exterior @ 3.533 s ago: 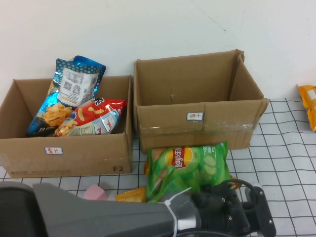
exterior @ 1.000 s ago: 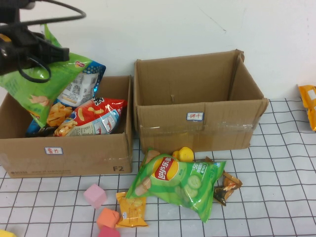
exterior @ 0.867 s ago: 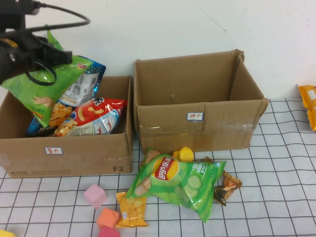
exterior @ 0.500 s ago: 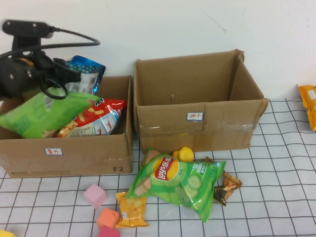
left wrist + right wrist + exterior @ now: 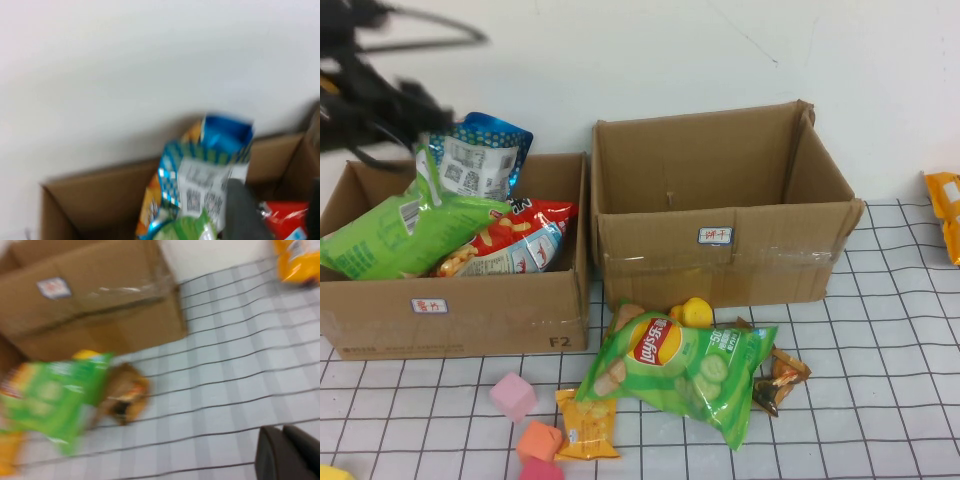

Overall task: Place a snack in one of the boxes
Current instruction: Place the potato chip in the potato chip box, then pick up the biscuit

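A green chip bag lies in the left cardboard box, on a red bag and against a blue bag. My left gripper is blurred above the box's back left corner, apart from the green bag. In the left wrist view the left gripper is open, with the red bag showing between its fingers. A second green Lay's bag lies on the table in front of the empty right box. My right gripper is shut and empty above the checked table.
A pink cube, an orange cube and a small orange packet lie at the front. A yellow item and a brown packet flank the Lay's bag. An orange bag lies at the right edge.
My left gripper carried the green bag down into the left box, let it go and rose up and back. The bag now rests in the box.
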